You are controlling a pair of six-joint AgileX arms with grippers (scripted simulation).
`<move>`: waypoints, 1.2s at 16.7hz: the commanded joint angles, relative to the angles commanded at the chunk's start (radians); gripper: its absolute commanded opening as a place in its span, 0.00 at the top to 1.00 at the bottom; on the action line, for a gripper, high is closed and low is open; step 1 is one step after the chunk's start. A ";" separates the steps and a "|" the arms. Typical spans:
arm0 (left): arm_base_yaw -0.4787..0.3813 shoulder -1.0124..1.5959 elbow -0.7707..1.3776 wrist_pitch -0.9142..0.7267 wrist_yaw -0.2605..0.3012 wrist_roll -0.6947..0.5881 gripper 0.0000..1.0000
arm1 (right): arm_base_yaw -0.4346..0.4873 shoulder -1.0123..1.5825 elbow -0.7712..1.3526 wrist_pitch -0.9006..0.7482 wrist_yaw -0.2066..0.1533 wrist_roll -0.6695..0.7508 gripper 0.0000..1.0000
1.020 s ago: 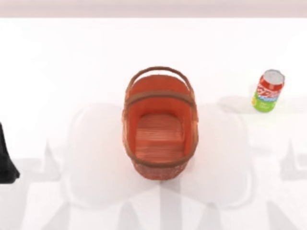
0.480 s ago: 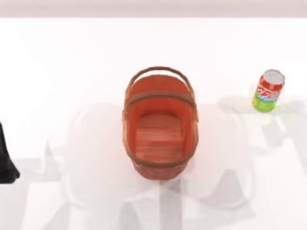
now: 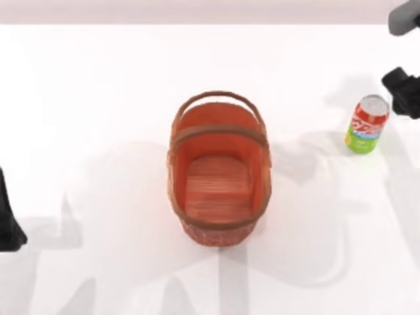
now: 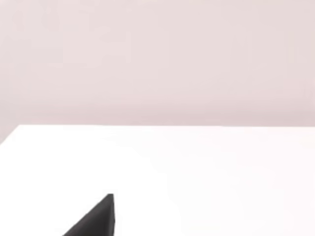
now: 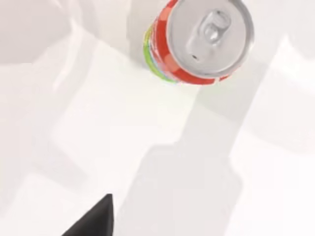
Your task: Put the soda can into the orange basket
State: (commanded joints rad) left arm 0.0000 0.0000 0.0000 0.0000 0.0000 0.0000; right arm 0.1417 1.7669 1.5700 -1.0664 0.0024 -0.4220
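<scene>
While the soda can (image 3: 367, 124) stands upright near the right edge of the white worktop (image 3: 98, 98), the right arm's dark claw (image 3: 405, 92) hangs just beyond it at the far right, partly cut off by the frame edge. Whether that claw is spread or pressed together: cannot tell. From the right wrist view the can (image 5: 201, 40) is seen from above and off to one side: round silver lid with pull tab, smooth red wall, thin lime-green band showing under it. One dark fingertip (image 5: 93, 219) pokes into that view, well apart from the can.

Orange basket (image 3: 218, 170) sits at the worktop's centre, well left of the can. Oval, woven orange-red sides, brown rim, brown arched handle across the far half, slatted floor, nothing inside.

Left arm parked at the left edge, near side; only a dark part (image 3: 8, 216) shows. Left claw (image 4: 96, 221): one fingertip visible over bare worktop, state cannot tell.
</scene>
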 joint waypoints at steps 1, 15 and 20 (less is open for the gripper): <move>0.000 0.000 0.000 0.000 0.000 0.000 0.00 | 0.007 0.096 0.087 -0.053 0.001 -0.022 0.00; 0.000 0.000 0.000 0.000 0.000 0.000 0.00 | 0.039 0.579 0.581 -0.310 0.002 -0.137 0.00; 0.000 0.000 0.000 0.000 0.000 0.000 0.00 | 0.044 0.585 0.482 -0.205 0.002 -0.138 0.00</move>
State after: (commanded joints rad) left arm 0.0000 0.0000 0.0000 0.0000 0.0000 0.0000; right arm 0.1858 2.3516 2.0518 -1.2714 0.0041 -0.5601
